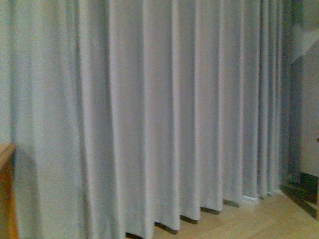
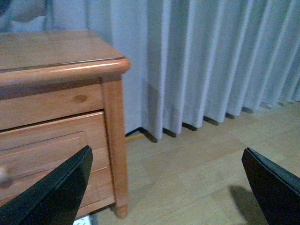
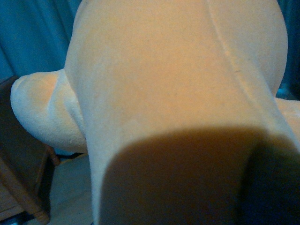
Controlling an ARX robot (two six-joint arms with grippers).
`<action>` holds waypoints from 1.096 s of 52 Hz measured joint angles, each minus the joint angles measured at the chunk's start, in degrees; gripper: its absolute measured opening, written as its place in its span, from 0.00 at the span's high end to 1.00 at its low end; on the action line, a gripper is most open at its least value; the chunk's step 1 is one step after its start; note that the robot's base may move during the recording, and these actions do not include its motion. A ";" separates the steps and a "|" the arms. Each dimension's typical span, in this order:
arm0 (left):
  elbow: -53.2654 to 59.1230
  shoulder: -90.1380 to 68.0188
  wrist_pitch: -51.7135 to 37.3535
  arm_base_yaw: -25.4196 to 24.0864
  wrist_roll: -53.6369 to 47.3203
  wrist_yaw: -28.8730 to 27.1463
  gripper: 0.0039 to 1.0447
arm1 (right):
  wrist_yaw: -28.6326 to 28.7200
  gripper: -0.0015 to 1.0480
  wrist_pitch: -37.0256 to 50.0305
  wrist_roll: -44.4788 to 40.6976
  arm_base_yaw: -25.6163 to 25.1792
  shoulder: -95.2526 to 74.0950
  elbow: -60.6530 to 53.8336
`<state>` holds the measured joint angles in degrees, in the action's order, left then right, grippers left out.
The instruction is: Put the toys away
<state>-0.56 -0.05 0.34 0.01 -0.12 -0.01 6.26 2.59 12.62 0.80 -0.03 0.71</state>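
The left gripper (image 2: 167, 151) is hanging wide open and empty near the cabinet (image 2: 56, 93), while the plush (image 3: 178, 84) is crowding the right wrist camera, leaving the right gripper's state impossible to tell.

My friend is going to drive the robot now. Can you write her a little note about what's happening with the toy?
Left gripper: open and empty, over the pale wooden floor beside the brown wooden drawer cabinet.
Right gripper: hidden. The soft yellow-orange plush toy fills its wrist view, so it is probably held, but I cannot confirm that.
Done: the toy seems to be off the floor.
Left: put it away. No storage spot shows yet, and the front view shows mostly grey pleated curtain.
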 joint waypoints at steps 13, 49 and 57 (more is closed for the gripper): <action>0.00 0.00 0.00 0.00 -0.02 0.07 0.05 | 0.04 0.79 -0.02 0.00 0.04 0.00 0.00; 0.00 0.02 0.00 0.00 0.00 0.00 0.05 | 0.15 0.79 -0.02 0.00 0.07 0.00 0.00; 0.00 0.02 0.00 0.00 0.00 0.00 0.05 | 0.15 0.79 -0.02 0.00 0.07 0.00 0.00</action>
<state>-0.56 -0.03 0.34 0.01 -0.12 -0.01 6.42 2.57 12.62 0.86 -0.03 0.71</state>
